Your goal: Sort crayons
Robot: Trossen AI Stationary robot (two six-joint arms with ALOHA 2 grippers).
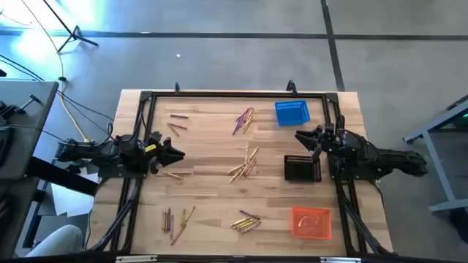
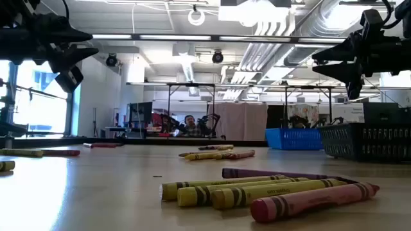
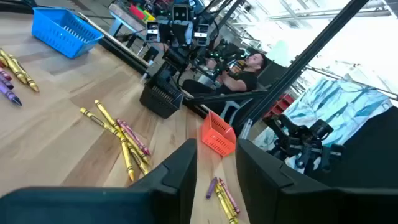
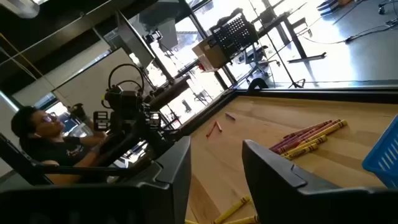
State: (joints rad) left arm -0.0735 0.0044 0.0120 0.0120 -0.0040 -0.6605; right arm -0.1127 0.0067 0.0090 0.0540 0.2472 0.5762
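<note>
Several clusters of crayons [image 1: 245, 164] lie scattered over the bench [image 1: 212, 204], the main one at centre, others toward 12, 6, 7 and 10 o'clock in the high view. We see the left end effector [image 1: 175, 153] at 9 o'clock and the right end effector [image 1: 301, 137] at 3 o'clock, both spread, empty and raised. We judge the crayons light, stiff and prone to rolling; we would pinch one across its middle, clear of its neighbours.
</note>
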